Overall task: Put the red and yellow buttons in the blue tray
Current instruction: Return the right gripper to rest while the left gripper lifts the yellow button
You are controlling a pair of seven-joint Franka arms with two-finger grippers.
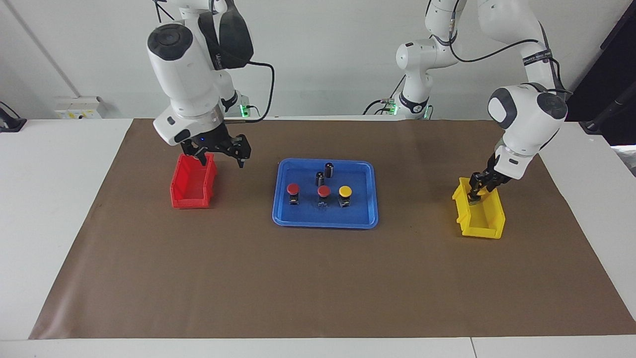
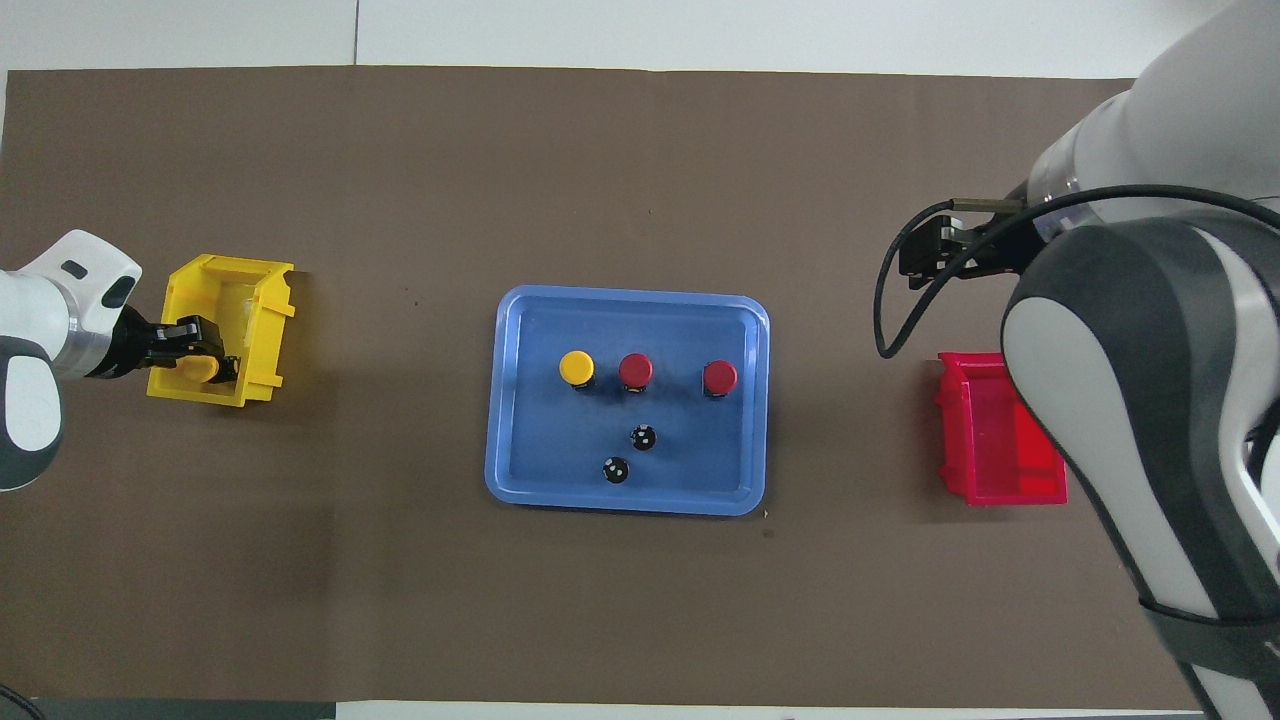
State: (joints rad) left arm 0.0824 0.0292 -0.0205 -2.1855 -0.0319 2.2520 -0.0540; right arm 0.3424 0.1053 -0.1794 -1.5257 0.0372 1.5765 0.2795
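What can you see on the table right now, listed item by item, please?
brown mat: one, covers the table
blue tray: one, mid-mat
red buttons: two, in the tray
yellow button in tray: one, beside the red ones
dark cylinders: two, in the tray, nearer the robots
red bin: one, right arm's end
yellow bin: one, left arm's end
yellow button in bin: one
left gripper: down in the yellow bin at that button
right gripper: raised by the red bin, jaws open, empty
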